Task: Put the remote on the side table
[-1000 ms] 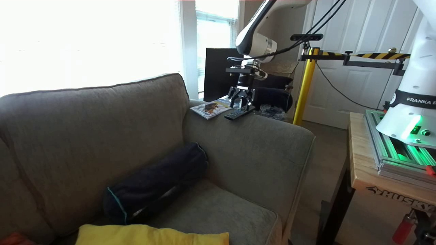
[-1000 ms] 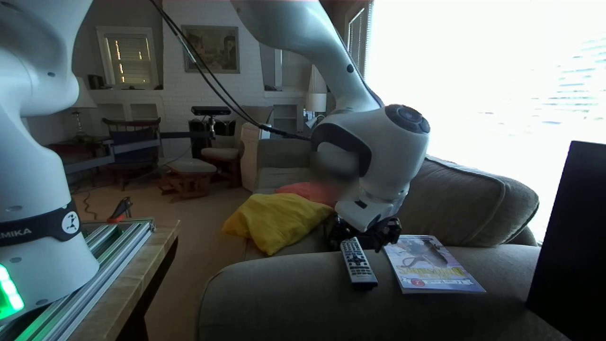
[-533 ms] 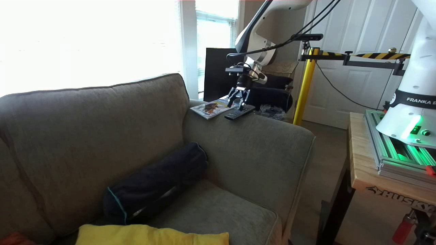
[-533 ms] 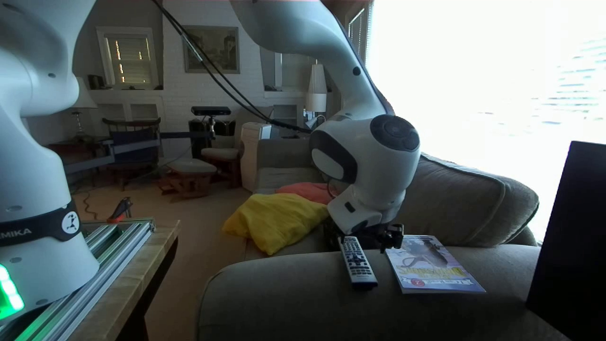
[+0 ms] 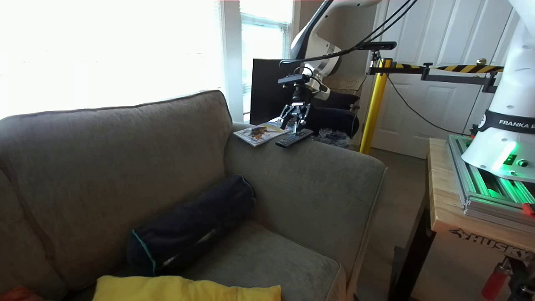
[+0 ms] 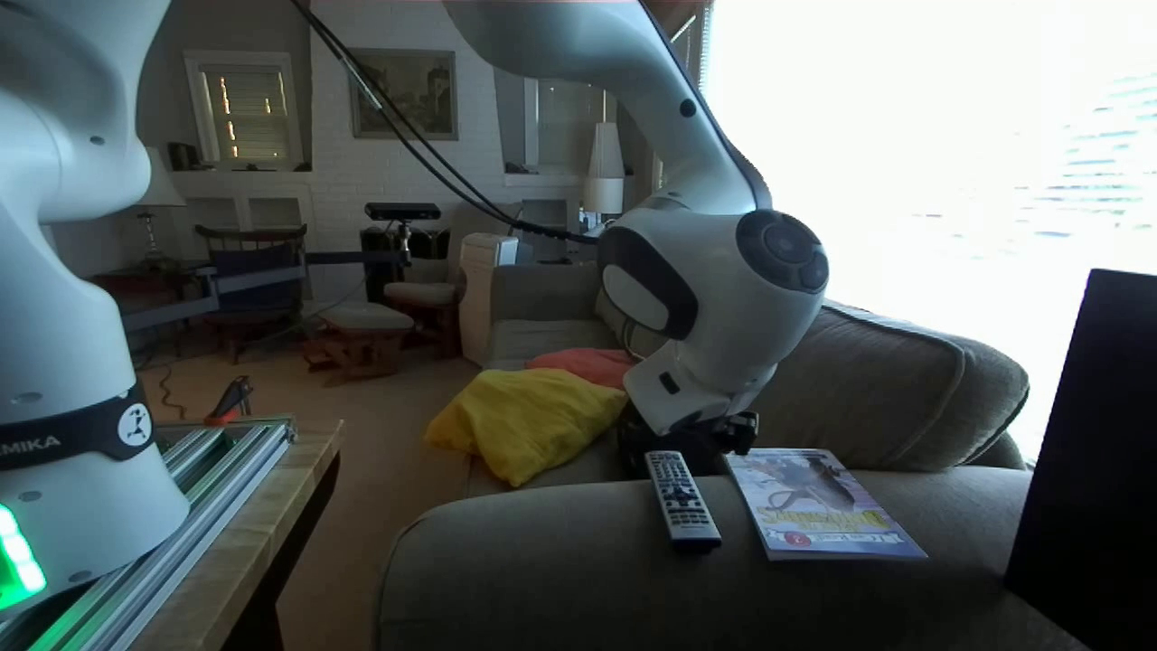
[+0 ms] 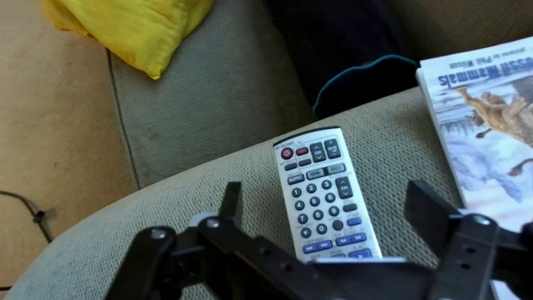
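The remote (image 5: 294, 138) lies flat on the sofa arm (image 5: 305, 175) in both exterior views (image 6: 684, 503). In the wrist view, its silver button face (image 7: 318, 200) is up, and its near end is hidden behind the gripper parts. My gripper (image 5: 290, 128) is open and empty just above the remote. In the wrist view, the gripper (image 7: 327, 202) has one finger on each side of the remote, with a gap to both sides. In an exterior view the wrist mostly hides the fingers. I cannot make out the side table for certain.
A pale magazine (image 6: 818, 506) lies beside the remote, close to one finger. A dark upright panel (image 6: 1067, 452) stands past the sofa arm. The sofa back (image 5: 117, 167) rises behind. A dark bolster (image 5: 192, 225) and a yellow cushion (image 6: 529, 425) lie on the seat.
My wrist has tilted and turned, and the gripper has risen slightly from the sofa arm. The fingers stay open. The remote and magazine have not moved.
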Motion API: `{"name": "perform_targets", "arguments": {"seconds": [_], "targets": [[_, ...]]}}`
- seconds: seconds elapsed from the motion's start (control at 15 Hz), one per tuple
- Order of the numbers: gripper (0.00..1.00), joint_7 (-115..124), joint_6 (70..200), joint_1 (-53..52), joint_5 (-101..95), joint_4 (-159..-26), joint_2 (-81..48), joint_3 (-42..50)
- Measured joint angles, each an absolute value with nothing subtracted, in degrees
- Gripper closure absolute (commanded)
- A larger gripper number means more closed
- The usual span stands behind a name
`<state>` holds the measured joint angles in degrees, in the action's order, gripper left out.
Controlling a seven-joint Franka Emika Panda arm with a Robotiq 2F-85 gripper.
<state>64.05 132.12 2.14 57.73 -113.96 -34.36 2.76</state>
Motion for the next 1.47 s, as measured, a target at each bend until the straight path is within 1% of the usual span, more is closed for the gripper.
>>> {"name": "perform_targets", "arguments": {"seconds": [0.4, 0.6, 1.13, 1.47], "targets": [[0.0, 62.12, 132.12, 1.48, 56.66, -114.66, -34.33, 3.53], [0.0, 61.41, 132.49, 0.54, 53.02, -115.8, -34.34, 4.09], [0.0, 59.16, 140.56, -1.72, 48.75, -116.92, -34.35, 4.21], [0.0, 57.67, 141.38, -2.38, 48.73, -116.92, -34.29, 3.09]]}}
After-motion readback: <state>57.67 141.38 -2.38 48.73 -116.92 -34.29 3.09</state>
